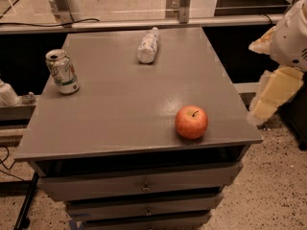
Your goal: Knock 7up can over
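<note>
The 7up can (62, 72) stands upright near the left edge of the grey table (129, 109). It is pale silver with green bands and a silver top. My gripper (271, 97), a cream and white shape at the end of the arm, hangs off the table's right edge, higher than the apple. It is far from the can, the whole table width away, and touches nothing.
A red apple (191, 122) sits near the table's front right corner. A white crinkled plastic bottle (148, 45) lies on its side at the back middle. Drawers (144, 186) run below the tabletop. A rail and posts stand behind the table.
</note>
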`<action>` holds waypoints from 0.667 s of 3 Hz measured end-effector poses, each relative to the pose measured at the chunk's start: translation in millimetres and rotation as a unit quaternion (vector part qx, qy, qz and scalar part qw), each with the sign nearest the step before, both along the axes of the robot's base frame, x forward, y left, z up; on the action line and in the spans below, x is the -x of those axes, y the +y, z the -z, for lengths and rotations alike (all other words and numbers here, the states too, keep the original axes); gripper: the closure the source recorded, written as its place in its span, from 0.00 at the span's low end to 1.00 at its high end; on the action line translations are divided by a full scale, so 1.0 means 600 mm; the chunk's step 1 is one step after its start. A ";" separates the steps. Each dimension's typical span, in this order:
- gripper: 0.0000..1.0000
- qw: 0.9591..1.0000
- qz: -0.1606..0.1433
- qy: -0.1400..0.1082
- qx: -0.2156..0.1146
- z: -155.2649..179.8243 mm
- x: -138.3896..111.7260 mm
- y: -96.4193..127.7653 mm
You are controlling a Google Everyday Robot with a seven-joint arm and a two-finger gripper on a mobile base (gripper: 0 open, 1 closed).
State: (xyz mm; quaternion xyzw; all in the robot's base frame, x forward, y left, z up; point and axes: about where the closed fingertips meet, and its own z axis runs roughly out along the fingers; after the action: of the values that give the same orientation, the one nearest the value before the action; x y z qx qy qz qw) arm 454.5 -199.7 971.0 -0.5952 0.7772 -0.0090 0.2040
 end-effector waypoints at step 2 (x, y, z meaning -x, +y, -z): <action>0.00 0.984 -0.022 -0.048 -0.168 0.028 -0.125 0.157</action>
State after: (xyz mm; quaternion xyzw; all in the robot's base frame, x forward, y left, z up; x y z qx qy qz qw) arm 529.3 -105.7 954.3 -0.5681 0.7437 0.0974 0.3387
